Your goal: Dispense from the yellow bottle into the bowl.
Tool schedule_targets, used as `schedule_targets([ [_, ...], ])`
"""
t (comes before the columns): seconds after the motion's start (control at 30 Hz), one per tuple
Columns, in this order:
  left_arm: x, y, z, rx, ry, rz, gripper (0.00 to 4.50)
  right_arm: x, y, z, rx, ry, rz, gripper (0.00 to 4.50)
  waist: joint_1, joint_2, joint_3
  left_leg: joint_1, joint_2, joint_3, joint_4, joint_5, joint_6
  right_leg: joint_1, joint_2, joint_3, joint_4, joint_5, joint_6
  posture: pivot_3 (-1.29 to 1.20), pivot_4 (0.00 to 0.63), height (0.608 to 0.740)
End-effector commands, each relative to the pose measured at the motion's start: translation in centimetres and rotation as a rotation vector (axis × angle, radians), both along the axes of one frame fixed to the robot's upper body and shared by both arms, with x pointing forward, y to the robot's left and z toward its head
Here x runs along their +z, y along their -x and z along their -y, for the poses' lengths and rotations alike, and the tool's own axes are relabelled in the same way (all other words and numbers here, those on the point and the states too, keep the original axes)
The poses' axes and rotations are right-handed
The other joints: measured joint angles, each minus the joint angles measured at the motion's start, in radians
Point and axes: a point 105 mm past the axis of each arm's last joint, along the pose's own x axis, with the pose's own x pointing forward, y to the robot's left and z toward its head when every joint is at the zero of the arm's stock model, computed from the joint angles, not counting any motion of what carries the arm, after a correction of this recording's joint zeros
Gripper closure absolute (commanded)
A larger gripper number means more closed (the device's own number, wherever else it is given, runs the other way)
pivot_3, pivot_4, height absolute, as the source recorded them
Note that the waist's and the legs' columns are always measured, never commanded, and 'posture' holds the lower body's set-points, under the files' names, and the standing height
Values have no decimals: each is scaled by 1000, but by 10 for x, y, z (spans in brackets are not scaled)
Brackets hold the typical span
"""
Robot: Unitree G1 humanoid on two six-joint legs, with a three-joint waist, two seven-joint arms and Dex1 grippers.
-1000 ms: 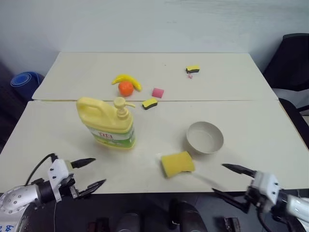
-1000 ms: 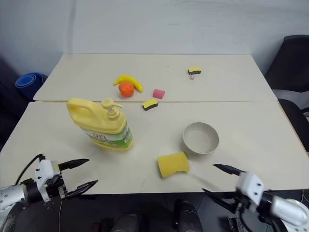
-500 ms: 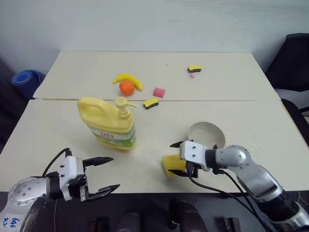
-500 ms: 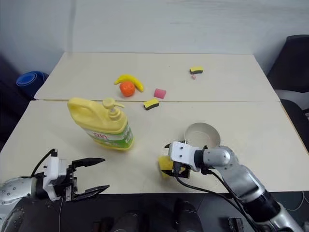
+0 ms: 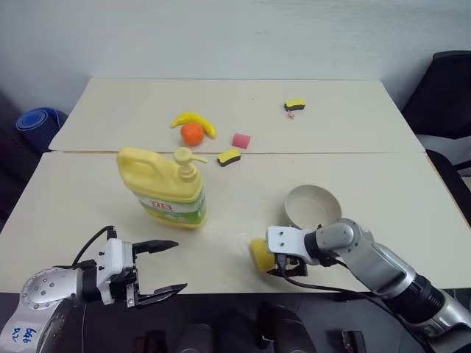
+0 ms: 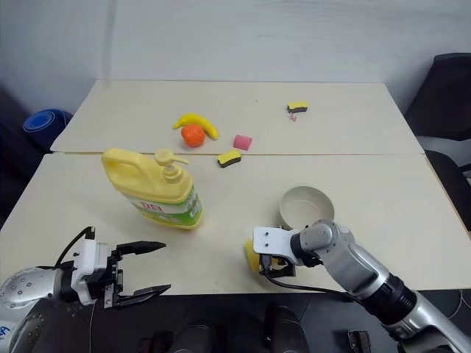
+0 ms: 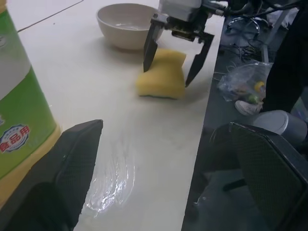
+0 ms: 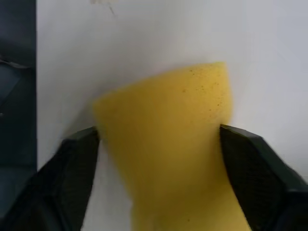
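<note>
Left wrist view shows yellow bottle standing upright mid-table left of bowl, w/ a wet smear on table, bowl's inside looking bare, right gripper jaws straddling sponge not yet clamped, left gripper jaws released.

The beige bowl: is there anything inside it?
The bowl looks empty: the inner wall and the part of the floor on view are bare. Its near rim hides the rest of the floor. The yellow sponge lies on the table beside it.
</note>
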Motion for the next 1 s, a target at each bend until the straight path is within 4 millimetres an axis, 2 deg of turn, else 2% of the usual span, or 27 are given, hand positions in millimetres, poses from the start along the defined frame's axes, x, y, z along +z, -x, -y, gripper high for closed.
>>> schedule_targets([
  [0.03, 1, -1, 0, -7, -4, 20, 0, -5, 3, 3, 27, 44, 3, 2019, 0, 0, 0, 0, 0, 0, 0, 0, 0, 0, 0, 0, 0, 0, 0, 0, 150, 740],
  [0.2, 0, -3, -1, -7, -5, 23, 0, 2, 6, -3, 58, 0, 4, 3680, 0, 0, 0, 0, 0, 0, 0, 0, 0, 0, 0, 0, 0, 0, 0, 0, 150, 740],
  [0.27, 0, -4, -2, -1, -1, 22, 0, 15, 10, -12, 85, -76, 5, 4312, 0, 0, 0, 0, 0, 0, 0, 0, 0, 0, 0, 0, 0, 0, 0, 0, 150, 740],
  [0.33, -1, -4, -3, 2, 3, 18, 0, 24, 16, -18, 111, -138, -20, 4451, 0, 0, 0, 0, 0, 0, 0, 0, 0, 0, 0, 0, 0, 0, 0, 0, 150, 740],
  [0.4, 4, -5, -1, 6, 27, 26, 0, 48, 24, -24, 167, -296, -14, 4451, 0, 0, 0, 0, 0, 0, 0, 0, 0, 0, 0, 0, 0, 0, 0, 0, 150, 740],
  [0.47, 14, -5, 4, -8, 76, 46, 0, 78, 26, -16, 170, -455, 22, 4451, 5, 0, 0, 0, 0, 0, 0, 0, -1, 0, 0, -1, 0, 0, 0, 0, 150, 740],
  [0.53, 17, -4, 7, -23, 98, 42, 0, 90, 23, -6, 125, -510, 49, 4451, 5, -1, 0, 0, 0, 0, 0, 0, 0, 1, 0, 0, -1, 1, 1, 0, 150, 740],
  [0.6, 21, -5, 11, -33, 110, 47, 0, 105, 18, 13, 43, -550, 68, 4451, 6, -1, 0, 0, 0, 0, 0, 0, 0, 2, 0, 0, -1, 1, 2, 0, 150, 740],
  [0.7, 31, -12, 17, -32, 148, 77, 0, 139, 1, 59, -168, -626, 104, 4451, 8, 0, 0, 0, -1, -1, 0, 0, 1, 2, -1, 0, -1, 1, 2, 0, 150, 740],
  [0.77, 35, -15, 20, -32, 159, 87, 0, 149, -9, 85, -294, -640, 124, 4451, 7, 0, 0, 0, -1, -1, 0, 1, 1, 2, -1, 1, -1, 1, 2, 0, 150, 740],
  [0.83, 38, -19, 25, -37, 176, 98, 0, 136, -27, 140, -482, -479, 172, 4451, 6, 0, 0, 0, 0, -1, 0, 1, 1, 2, -1, 1, -1, 1, 2, 0, 150, 740],
  [0.9, 40, -22, 28, -42, 185, 103, 0, 126, -38, 183, -613, -375, 213, 4451, 6, 0, 0, 0, -1, 0, 0, 1, 1, 2, -1, 1, -1, 1, 2, 0, 150, 740],
  [1.0, 38, -22, 32, -72, 171, 108, 0, 89, -53, 252, -800, -170, 275, 4451, 4, -1, -1, 1, -3, 3, 0, 2, 3, 2, -1, 2, 0, 1, 2, 0, 150, 740],
])
